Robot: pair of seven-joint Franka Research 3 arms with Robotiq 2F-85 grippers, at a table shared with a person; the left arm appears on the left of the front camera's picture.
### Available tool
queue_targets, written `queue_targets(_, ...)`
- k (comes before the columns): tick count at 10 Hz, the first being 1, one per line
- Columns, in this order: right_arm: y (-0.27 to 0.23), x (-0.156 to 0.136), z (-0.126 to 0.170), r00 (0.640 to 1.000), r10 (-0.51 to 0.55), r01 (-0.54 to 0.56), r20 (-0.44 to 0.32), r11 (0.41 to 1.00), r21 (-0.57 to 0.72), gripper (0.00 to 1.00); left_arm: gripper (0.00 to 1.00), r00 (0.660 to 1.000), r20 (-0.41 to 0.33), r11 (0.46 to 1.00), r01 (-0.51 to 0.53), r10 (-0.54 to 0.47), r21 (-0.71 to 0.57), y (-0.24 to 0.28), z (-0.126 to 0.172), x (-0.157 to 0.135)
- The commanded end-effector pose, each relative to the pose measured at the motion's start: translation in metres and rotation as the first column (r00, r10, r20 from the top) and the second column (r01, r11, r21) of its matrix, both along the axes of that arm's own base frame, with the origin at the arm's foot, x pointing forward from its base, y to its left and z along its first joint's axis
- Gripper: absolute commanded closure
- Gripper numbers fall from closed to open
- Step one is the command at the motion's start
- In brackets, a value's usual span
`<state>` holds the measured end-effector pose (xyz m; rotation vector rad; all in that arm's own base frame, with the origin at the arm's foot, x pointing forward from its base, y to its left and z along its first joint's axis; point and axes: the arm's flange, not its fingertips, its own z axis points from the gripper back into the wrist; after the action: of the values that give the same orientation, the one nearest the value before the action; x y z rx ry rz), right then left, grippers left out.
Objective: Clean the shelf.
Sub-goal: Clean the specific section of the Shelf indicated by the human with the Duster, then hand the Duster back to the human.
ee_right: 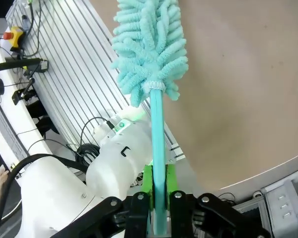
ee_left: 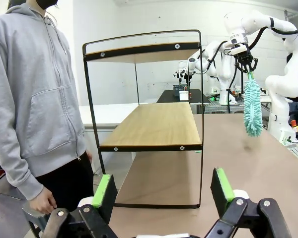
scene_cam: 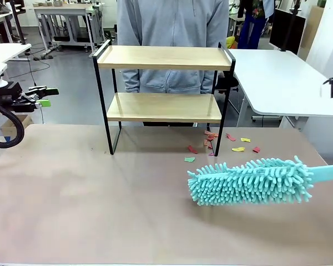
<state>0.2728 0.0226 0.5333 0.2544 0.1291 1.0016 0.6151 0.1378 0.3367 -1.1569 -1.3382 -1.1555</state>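
Note:
The shelf (scene_cam: 164, 58) stands at the table's far middle, two wooden boards in a black frame, both boards bare. The left wrist view looks at the shelf (ee_left: 156, 124) from its side. A teal fluffy duster (scene_cam: 250, 182) hovers low over the table, right of the middle, its handle running off the right edge. My right gripper (ee_right: 158, 186) is shut on the duster's handle (ee_right: 156, 129); in the left wrist view that gripper (ee_left: 246, 62) holds the duster (ee_left: 252, 106) hanging down. My left gripper (scene_cam: 44, 97) stays at the far left, open, nothing between its green pads (ee_left: 219, 184).
Several coloured paper scraps (scene_cam: 211, 138) lie on the brown table (scene_cam: 100, 194) by the shelf's right front leg. A person in a grey hoodie (scene_cam: 172, 33) stands behind the shelf. A white table (scene_cam: 283, 83) sits at the back right.

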Motion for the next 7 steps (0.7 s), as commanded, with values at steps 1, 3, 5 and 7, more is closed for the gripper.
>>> queue_targets(1, 0.003, -0.003, 0.0026, 1.0, 0.006, -0.006, -0.003, 1.0, 0.023, 0.87, 0.0, 1.0, 0.013, 1.0, -0.003, 0.003, -0.003, 0.0004, 0.0031, -0.0017)
queue_targets(3, 0.003, -0.003, 0.0026, 1.0, 0.006, -0.006, -0.003, 1.0, 0.023, 0.87, 0.0, 1.0, 0.013, 1.0, -0.003, 0.003, -0.003, 0.0004, 0.0031, -0.0017)
queue_targets(5, 0.003, -0.003, 0.0026, 1.0, 0.006, -0.006, -0.003, 1.0, 0.023, 0.87, 0.0, 1.0, 0.013, 1.0, -0.003, 0.003, -0.003, 0.0004, 0.0031, -0.0017)
queue_targets(7, 0.003, -0.003, 0.0026, 1.0, 0.006, -0.006, -0.003, 1.0, 0.023, 0.87, 0.0, 1.0, 0.013, 1.0, -0.003, 0.003, -0.003, 0.0004, 0.0031, -0.0017)
